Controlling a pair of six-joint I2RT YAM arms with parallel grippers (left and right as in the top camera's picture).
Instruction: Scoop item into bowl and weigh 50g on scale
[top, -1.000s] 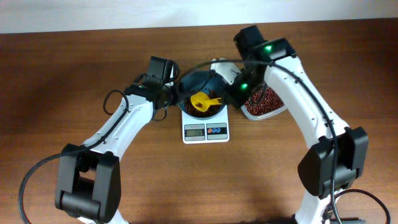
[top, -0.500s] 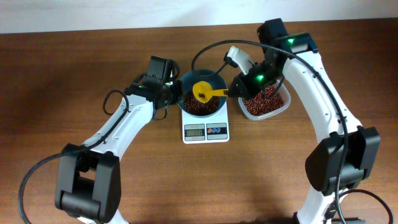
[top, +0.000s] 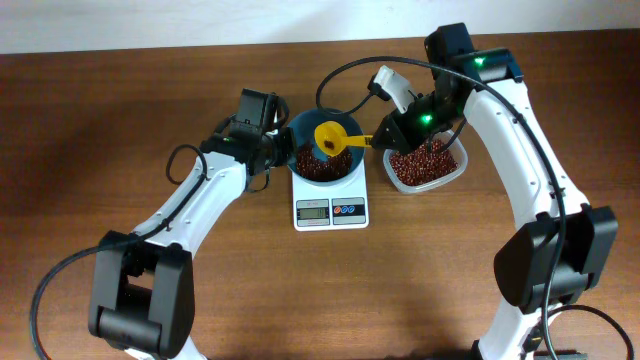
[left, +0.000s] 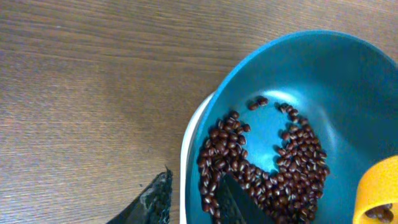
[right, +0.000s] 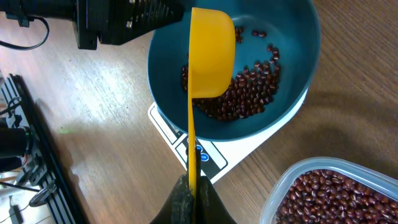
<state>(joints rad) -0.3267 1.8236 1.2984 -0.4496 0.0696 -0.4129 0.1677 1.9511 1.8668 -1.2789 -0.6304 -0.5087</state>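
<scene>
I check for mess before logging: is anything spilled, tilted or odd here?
Nothing stands out. None of the beans lies on the table; the teal bowl sits on the scale, the clear container beside it.

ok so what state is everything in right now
bowl, on the scale, rim being released by left tool
beans, partial layer in bowl, more in container
scale, bowl on it, display too small to read
scoop, above bowl, a few beans in it
container, open, holding beans
left tool, opening at bowl rim
right tool, shut on scoop handle
</scene>
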